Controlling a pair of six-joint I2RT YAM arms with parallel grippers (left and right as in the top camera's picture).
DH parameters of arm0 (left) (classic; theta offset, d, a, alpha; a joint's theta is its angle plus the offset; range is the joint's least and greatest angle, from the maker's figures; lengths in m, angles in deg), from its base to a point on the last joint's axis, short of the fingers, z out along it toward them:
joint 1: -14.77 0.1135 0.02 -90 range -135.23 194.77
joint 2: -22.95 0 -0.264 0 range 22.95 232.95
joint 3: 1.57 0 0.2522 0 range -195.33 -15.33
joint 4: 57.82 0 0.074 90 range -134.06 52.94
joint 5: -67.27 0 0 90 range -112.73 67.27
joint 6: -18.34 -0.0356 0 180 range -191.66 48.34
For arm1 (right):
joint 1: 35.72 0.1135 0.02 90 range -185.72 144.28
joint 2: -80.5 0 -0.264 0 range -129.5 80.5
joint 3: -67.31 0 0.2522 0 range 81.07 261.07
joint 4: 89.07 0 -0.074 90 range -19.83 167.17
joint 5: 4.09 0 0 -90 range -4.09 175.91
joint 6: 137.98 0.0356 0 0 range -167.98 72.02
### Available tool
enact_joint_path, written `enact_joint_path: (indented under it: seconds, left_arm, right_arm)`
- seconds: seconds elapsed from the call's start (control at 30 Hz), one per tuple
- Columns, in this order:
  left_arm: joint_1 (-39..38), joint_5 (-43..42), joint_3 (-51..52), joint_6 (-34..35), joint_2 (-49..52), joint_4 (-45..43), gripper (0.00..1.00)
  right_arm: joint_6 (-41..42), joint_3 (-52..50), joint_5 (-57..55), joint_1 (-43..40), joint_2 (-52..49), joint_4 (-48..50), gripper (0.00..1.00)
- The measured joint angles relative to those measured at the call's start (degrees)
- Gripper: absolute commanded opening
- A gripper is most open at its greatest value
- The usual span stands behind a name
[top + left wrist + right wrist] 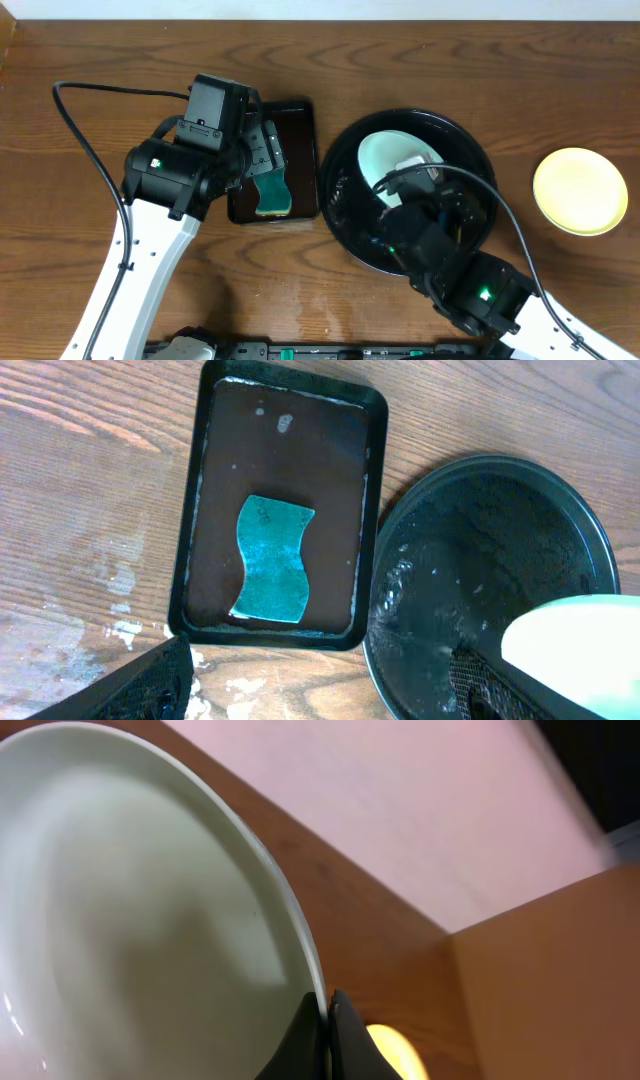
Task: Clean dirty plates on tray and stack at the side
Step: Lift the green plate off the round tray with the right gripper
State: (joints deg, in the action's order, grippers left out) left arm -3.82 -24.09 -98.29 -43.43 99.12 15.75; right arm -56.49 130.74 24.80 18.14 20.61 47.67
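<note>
**Right hand** (327,1020): I have its two fingers closed on the rim of the pale plate (130,920). Pinching only the edge leaves the dish face bare for wiping. The plate is tilted steeply above the round tray (335,215) directly beneath this hand, which I judge is meant to let any drips fall inside the rim. From the wrist view I can see no smears on the plate's face.

**Left hand** (262,158): its fingers are spread wide and hold nothing. It hovers over the sponge (272,560), which lies flat in the small tray (300,450) below. The wide spread suits a descent onto the sponge.

**Yellow plate** (580,190): it rests on bare table, well out to the right hand's outer side and apart from the round tray. I take this spot to be the stacking place.
</note>
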Motion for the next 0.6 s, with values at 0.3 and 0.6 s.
enact_joint_path:
  seconds: [0.3,0.6]
  left_arm:
    - [0.00,0.00,0.00,0.00,0.00,0.00,0.83]
    - [0.00,0.00,0.00,0.00,0.00,0.00,0.83]
  right_arm:
    - [-3.34,0.00,-6.47,1.95,0.00,0.17,0.01]
    - [-4.11,0.00,-7.67,1.95,0.00,0.24,0.01]
